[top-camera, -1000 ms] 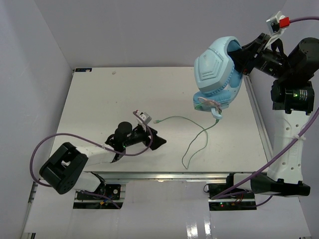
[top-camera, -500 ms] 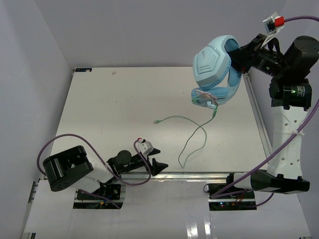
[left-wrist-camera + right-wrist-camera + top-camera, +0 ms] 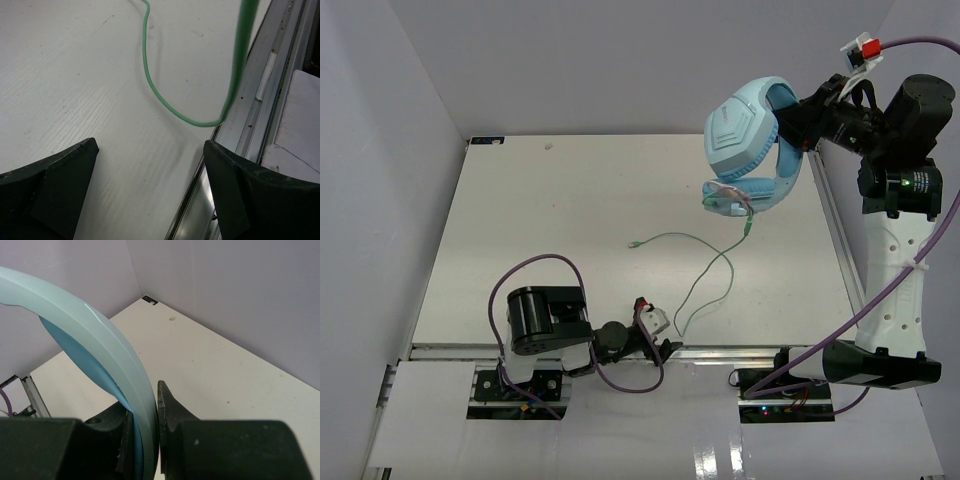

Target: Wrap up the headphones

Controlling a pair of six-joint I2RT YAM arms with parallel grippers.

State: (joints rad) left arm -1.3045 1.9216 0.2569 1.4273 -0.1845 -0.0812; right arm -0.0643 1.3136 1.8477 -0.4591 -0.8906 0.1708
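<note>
Headphones hang in the air, upper right of top view, well clear of the table. R gripper is clamped on the band. R wrist cam shows fingers pinching the blue arc, no gap. Gripped by the band prob. so the lower cup hangs free and the cable drops off it w/o snagging. The height also takes up slack for winding.

Cable is thin & green. It leaves the lower cup and stays in the air past mid-frame. There it doubles into a long loop bottoming out near the rail. From there it runs up-left to a loose end lying flat at frame centre. No turns round the headset that I can see.

L gripper sits low at bottom centre by the rail, just beside the loop's bottom. Jaws are wide apart w/ nothing btw them. L wrist cam has the loop's bend above the table just ahead of the gap, one finger at each lower corner. Looks placed to take the cable at its lowest pt, where it hangs clear of the table.

Judgement: early stage, cable not yet picked up. Next prob. L eases fwd and closes on the bend. It would then feed the cable round the band while R holds steady. Risk: the cable is thin and sits right by the rail, so the fingers may scrape the table or miss.
</note>
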